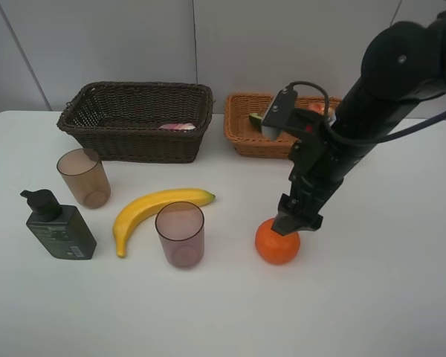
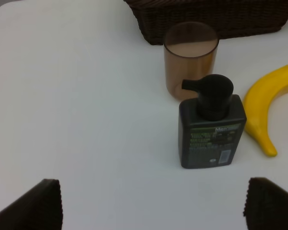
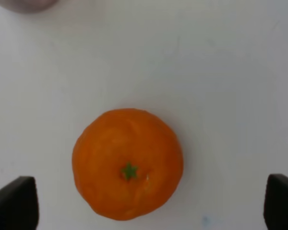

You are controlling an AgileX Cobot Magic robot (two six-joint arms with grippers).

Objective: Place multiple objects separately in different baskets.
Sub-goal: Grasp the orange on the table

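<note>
My right gripper (image 1: 296, 222) hangs open just above the orange (image 1: 277, 244), which rests on the white table; in the right wrist view the orange (image 3: 128, 163) lies between the spread fingertips (image 3: 12, 203). My left gripper (image 2: 151, 206) is open and holds nothing, short of the dark green pump bottle (image 2: 211, 129). A banana (image 1: 156, 208) and two brownish cups (image 1: 84, 177) (image 1: 181, 234) stand on the left half of the table. The dark basket (image 1: 137, 88) holds a flat pink-and-white piece (image 1: 177, 127). Inside the light basket (image 1: 241, 134) lie an avocado half (image 1: 256, 119) and an apple (image 1: 317, 108).
Both baskets stand at the back of the table against the grey wall. The right arm crosses in front of the light basket and hides part of it. The pump bottle (image 1: 58, 227) stands near the table's left edge.
</note>
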